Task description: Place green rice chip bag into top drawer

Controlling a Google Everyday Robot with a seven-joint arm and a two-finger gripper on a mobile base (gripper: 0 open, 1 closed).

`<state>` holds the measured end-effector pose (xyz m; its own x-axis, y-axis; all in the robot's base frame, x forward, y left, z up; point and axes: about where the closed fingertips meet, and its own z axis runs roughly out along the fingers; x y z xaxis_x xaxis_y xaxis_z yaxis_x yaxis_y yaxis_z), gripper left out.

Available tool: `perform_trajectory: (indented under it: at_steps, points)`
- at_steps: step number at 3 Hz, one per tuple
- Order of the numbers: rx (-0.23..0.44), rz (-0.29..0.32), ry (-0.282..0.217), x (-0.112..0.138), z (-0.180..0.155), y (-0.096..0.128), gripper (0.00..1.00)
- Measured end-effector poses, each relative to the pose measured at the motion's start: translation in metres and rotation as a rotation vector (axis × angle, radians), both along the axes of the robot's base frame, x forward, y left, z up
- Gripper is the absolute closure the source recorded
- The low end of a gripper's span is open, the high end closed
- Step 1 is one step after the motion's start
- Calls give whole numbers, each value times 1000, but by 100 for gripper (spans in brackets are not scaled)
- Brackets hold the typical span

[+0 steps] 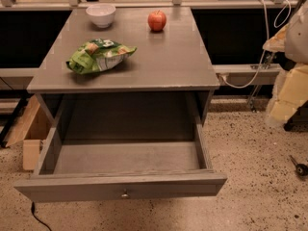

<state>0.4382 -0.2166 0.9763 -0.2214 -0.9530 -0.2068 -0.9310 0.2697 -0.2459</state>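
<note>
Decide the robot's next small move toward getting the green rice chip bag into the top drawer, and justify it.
Probably bring the end effector, which is in view at right, above the green rice chip bag to grasp it. The bag lies untouched on the left part of the cabinet top, and the top drawer below already stands open and empty.

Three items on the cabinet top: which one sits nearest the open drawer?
The green rice chip bag, front-left; the white bowl and apple sit at the back. The gripper is in view, with the arm at right.
</note>
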Motion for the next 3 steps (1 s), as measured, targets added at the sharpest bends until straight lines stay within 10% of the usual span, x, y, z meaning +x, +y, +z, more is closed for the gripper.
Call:
perform_trajectory:
  at_steps: [2,3]
  points:
    - [79,24,-10,12,-5,16,0]
    - [209,101,-49,48,-12,61,0]
